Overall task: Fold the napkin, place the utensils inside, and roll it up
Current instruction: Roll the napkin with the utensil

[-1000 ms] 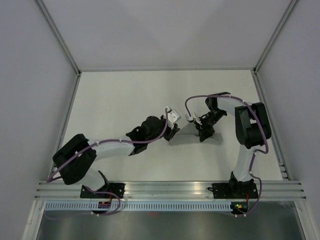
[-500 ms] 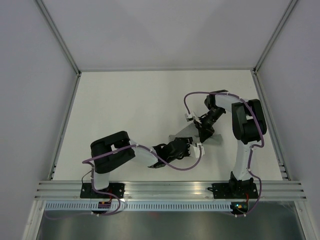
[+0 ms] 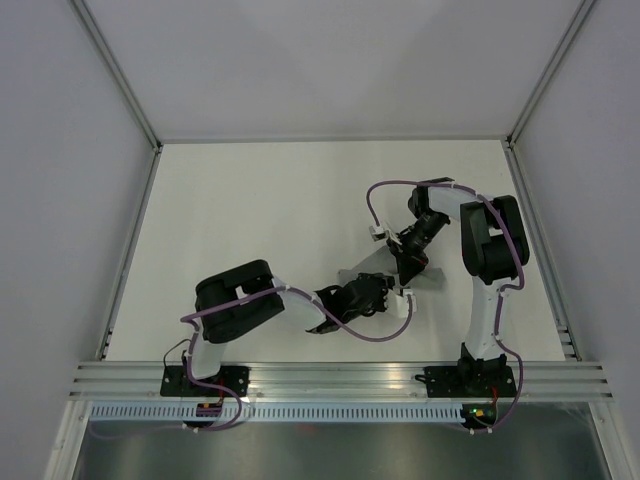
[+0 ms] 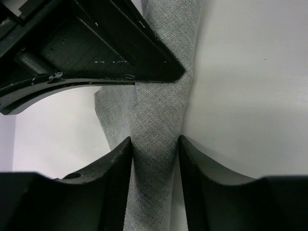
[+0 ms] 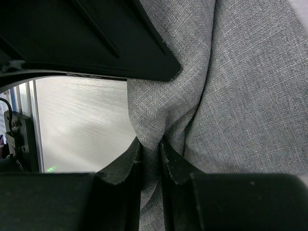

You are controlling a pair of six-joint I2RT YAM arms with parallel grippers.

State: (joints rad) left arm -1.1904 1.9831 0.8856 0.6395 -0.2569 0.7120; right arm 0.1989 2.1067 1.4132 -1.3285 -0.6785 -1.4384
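The grey napkin (image 3: 362, 268) lies bunched right of the table's middle, mostly covered by both grippers. My left gripper (image 3: 387, 292) reaches in from the near left. In the left wrist view my left gripper (image 4: 155, 144) is closing on a twisted band of the napkin (image 4: 156, 110). My right gripper (image 3: 408, 264) comes from the far right. In the right wrist view my right gripper (image 5: 150, 144) pinches a fold of the napkin (image 5: 250, 96). The two grippers are almost touching. No utensils are in view.
The white table (image 3: 260, 200) is boxed in by pale walls on three sides. An aluminium rail (image 3: 340, 375) with both arm bases runs along the near edge. The purple cable (image 3: 372, 205) loops above the right wrist.
My left arm has swung from the napkin's left edge round to its near side, with the elbow folding back. The right gripper has turned slightly. Less of the napkin shows.
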